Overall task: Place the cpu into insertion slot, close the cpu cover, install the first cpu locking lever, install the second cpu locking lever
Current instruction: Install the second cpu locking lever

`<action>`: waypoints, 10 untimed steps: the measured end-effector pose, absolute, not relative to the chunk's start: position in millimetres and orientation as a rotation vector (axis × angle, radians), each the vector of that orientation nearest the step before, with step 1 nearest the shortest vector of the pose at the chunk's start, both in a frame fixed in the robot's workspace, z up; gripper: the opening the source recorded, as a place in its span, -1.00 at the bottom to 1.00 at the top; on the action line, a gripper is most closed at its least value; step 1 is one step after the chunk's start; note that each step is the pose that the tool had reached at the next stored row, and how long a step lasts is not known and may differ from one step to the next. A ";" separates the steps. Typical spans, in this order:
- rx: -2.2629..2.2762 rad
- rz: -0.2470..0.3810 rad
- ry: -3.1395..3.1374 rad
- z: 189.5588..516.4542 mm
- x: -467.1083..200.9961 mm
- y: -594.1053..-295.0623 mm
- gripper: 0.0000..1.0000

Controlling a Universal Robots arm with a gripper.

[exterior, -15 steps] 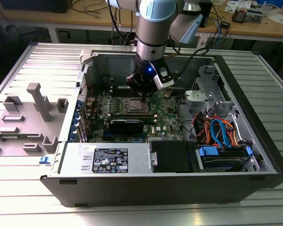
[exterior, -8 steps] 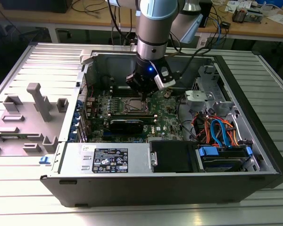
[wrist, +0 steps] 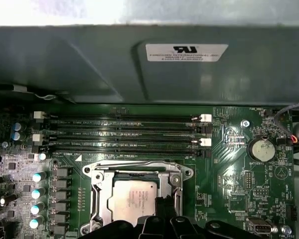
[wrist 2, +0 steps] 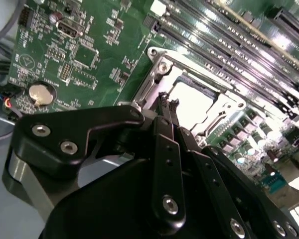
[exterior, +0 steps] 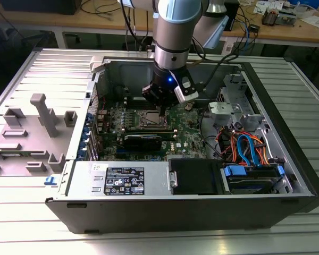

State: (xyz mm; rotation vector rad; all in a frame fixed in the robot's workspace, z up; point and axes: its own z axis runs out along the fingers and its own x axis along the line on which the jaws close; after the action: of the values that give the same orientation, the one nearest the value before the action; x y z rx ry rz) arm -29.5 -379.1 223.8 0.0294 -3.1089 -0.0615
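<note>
Setting: ribbed metal bench (exterior: 21, 234) carrying an open computer case (exterior: 191, 212) laid on its side, with cluttered wooden desks behind.
Motherboard: green board (wrist: 229, 164) on the case floor, with long black memory slots (wrist: 124, 132) running beside the socket and a round coin battery (wrist: 262, 148) off to one side.
Cpu: the cpu (wrist: 134, 195) is a small flat square with a pale silvery top, lying level in the socket; in the second wrist view (wrist 2: 192, 102) it glares almost white.
Cpu cover: the cpu cover (wrist: 105, 174) is a thin silver-grey frame lying down around the chip, which shows through its square window.
End effector: the end effector (wrist 2: 167, 102) hangs low over the socket, its black fingers (wrist 2: 164, 144) drawn tight together, tips at the edge of the cover frame. I see nothing held between them.
Step in hand: judging by the seated chip and lowered frame, the work is at the cover or its levers.
Doing it well: press straight and gently on the metal frame or lever, never on the chip's top; keep the fingertips off the nearby memory slots.
</note>
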 end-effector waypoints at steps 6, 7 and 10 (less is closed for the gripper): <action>0.030 -0.062 -3.108 228.6 -29.4 -381.0 -0.79; 0.030 -0.062 -3.107 228.6 -29.4 -382.2 -0.79; 0.029 -0.062 -3.106 228.6 -29.4 -384.8 -0.79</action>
State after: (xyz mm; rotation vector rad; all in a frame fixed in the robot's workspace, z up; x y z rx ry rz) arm -29.4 -384.8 228.6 0.0294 -3.1061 -0.0617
